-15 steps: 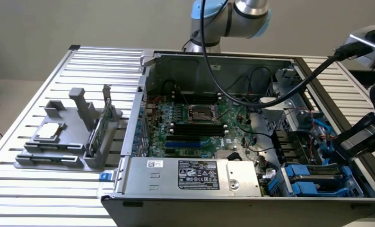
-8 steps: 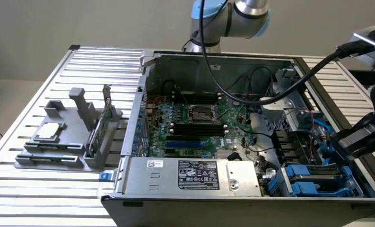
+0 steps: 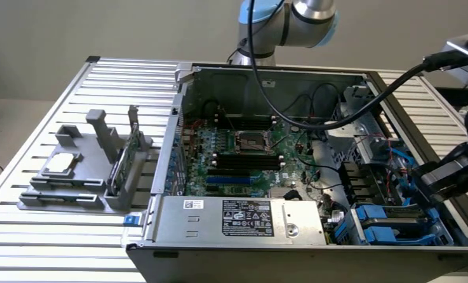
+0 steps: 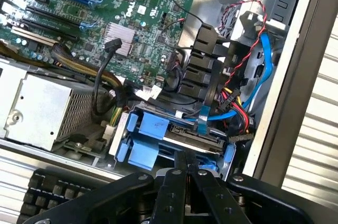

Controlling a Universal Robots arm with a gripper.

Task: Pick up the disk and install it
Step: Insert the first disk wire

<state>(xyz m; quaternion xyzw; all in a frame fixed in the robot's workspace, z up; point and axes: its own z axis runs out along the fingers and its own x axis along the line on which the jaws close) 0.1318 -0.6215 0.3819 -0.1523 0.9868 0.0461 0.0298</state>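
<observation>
Disk (image 4: 175,139) (silver-grey, blue rails) lies in the case's (image 3: 257,265) bay, near right in the exterior view. I see the gripper (image 4: 187,167) close by it, fingers (image 4: 176,184) pressed together. Slatted metal table (image 3: 61,247), beige wall (image 3: 29,35).

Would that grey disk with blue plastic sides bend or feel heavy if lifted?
The disk probably stays stiff and feels heavy for its size: it looks like a flat metal slab. Its blue rails look like thin plastic, so they may flex slightly.
</observation>
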